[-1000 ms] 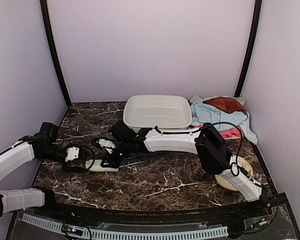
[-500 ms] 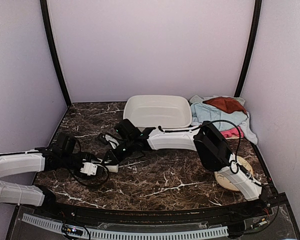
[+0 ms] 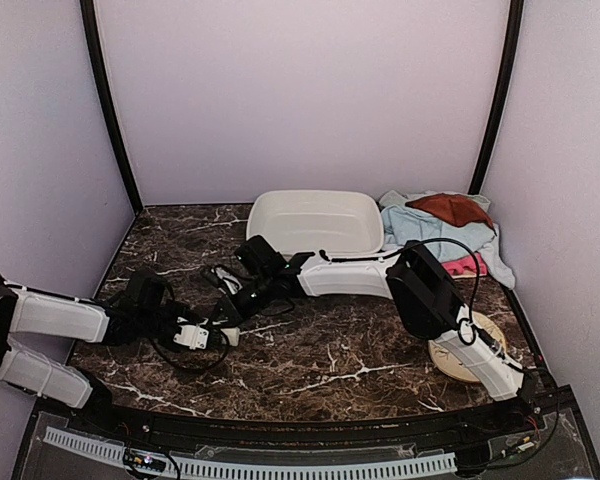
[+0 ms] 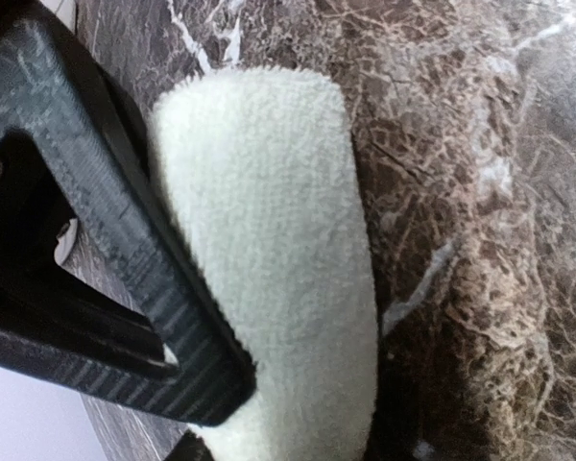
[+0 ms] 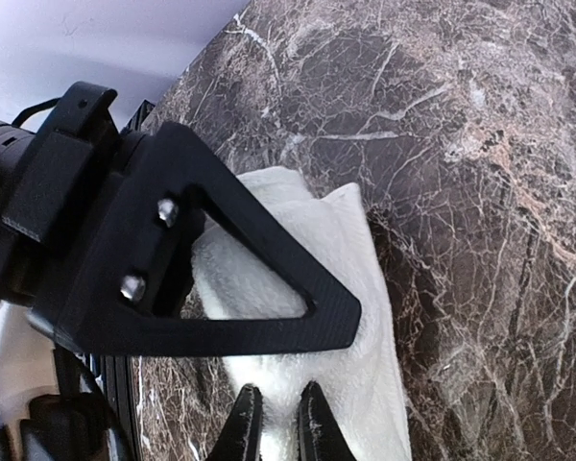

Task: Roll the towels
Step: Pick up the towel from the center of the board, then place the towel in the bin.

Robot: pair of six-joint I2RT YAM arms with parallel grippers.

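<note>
A cream-white towel (image 3: 223, 333) lies rolled on the dark marble table at front left. In the left wrist view it is a thick roll (image 4: 269, 240). My left gripper (image 3: 206, 334) is closing on it, with one black finger (image 4: 125, 240) of my right gripper along the roll's side. My right gripper (image 3: 228, 308) reaches in from the right. Its fingertips (image 5: 245, 423) pinch a fold of the same towel (image 5: 365, 288), just below the left gripper's triangular finger (image 5: 250, 279). The other towels sit in a pile at back right: rust-brown (image 3: 450, 208), light blue (image 3: 420, 232), pink (image 3: 462, 265).
A white plastic basin (image 3: 315, 240) stands at the back centre, just behind the right arm's forearm (image 3: 345, 275). A round beige disc (image 3: 460, 362) lies at the front right, partly under the right arm. Purple walls close in the table on three sides.
My left arm has swung down toward the front and its gripper has moved right onto the towel. My right gripper has shifted slightly back and right, staying at the towel.
</note>
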